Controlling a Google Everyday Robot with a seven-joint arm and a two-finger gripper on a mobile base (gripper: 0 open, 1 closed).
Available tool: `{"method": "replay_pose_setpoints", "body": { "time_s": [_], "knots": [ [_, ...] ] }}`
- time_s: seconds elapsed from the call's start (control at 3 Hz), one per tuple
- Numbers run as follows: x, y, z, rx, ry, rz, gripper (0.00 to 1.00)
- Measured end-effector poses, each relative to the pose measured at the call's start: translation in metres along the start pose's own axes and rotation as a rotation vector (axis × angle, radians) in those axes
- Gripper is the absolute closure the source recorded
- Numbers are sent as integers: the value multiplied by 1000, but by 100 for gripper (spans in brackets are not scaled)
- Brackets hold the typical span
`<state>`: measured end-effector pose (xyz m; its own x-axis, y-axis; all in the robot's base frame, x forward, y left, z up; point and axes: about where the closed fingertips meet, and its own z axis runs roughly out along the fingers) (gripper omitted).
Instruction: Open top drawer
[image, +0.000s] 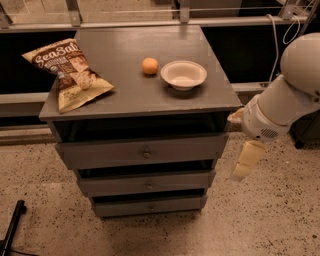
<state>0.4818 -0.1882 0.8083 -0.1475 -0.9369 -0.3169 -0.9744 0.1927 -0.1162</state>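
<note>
The top drawer (142, 151) is the widest grey drawer of three, just under the cabinet's top, with a small round metal knob (146, 154) at the centre of its front. It stands closed. Two narrower drawers (147, 183) sit below it. My gripper (246, 162) hangs down from the white arm (285, 100) to the right of the cabinet, level with the top and middle drawers and a little clear of the cabinet's right side. It touches nothing.
On the cabinet top (125, 95) lie a chip bag (67, 72), an orange (149, 66) and a white bowl (183, 75). A dark rail and window ledge run behind. A black leg (12, 225) stands at bottom left on the speckled floor.
</note>
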Motion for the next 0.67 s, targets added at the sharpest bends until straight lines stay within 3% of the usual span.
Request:
{"method": "replay_pose_setpoints", "body": {
  "time_s": [0.67],
  "knots": [
    [-10,5,82,-56,-68,-51,0]
  ]
}}
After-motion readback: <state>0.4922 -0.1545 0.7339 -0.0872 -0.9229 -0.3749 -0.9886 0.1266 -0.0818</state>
